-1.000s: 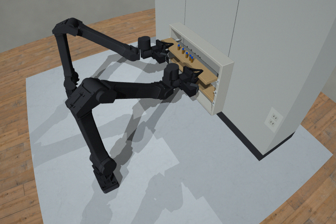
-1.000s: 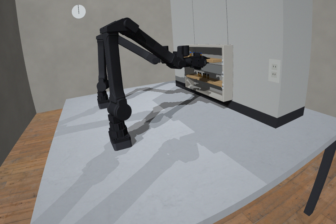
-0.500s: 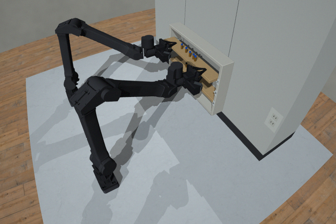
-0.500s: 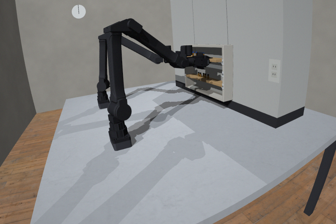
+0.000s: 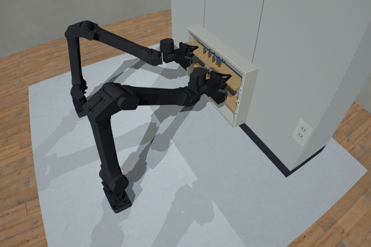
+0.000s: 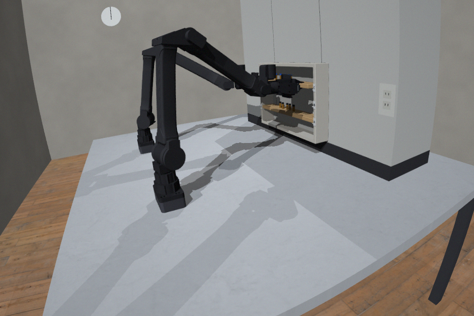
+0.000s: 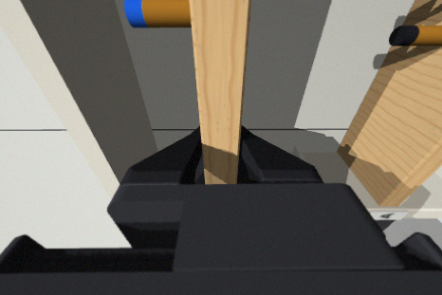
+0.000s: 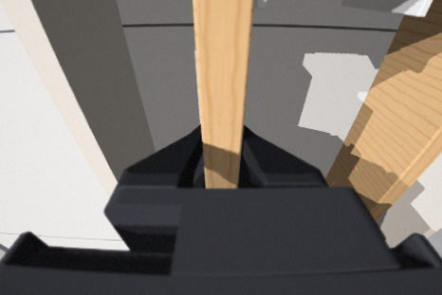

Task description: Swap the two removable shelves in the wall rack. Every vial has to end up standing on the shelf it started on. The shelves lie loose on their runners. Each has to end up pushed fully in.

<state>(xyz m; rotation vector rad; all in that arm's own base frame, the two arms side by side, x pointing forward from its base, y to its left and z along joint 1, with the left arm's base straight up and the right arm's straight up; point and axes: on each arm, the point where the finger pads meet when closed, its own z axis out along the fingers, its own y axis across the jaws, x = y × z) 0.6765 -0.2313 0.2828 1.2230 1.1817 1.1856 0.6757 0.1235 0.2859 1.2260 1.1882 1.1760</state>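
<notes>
Gripping the upper shelf (image 5: 220, 69) (image 6: 306, 85) (image 7: 220, 58) (image 8: 223, 58) by its front edge: left claw (image 5: 196, 47) (image 7: 221, 153) and right claw (image 5: 229, 76) (image 6: 299, 84) (image 8: 222, 128); blue-capped vials (image 5: 213, 58) (image 7: 163, 12) upright on it

Upper shelf (image 5: 232, 80) (image 7: 220, 58) (image 8: 223, 58): pale wood, wavy grain, smooth, matt. Vial caps (image 5: 213, 57) (image 7: 134, 12): blue, plastic-looking.

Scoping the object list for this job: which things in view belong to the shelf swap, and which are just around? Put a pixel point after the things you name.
Part of the job:
- wall rack (image 5: 251, 94) (image 6: 321, 105)
- upper shelf (image 5: 234, 81) (image 6: 306, 85) (image 7: 222, 58) (image 8: 223, 58), held by both grippers
- lower shelf (image 5: 231, 102) (image 6: 304, 115) (image 7: 394, 119) (image 8: 410, 91)
- blue-capped vials
- black-capped vials

Just around:
- wall clock (image 6: 111, 16)
- power outlet (image 5: 301, 131) (image 6: 386, 99)
</notes>
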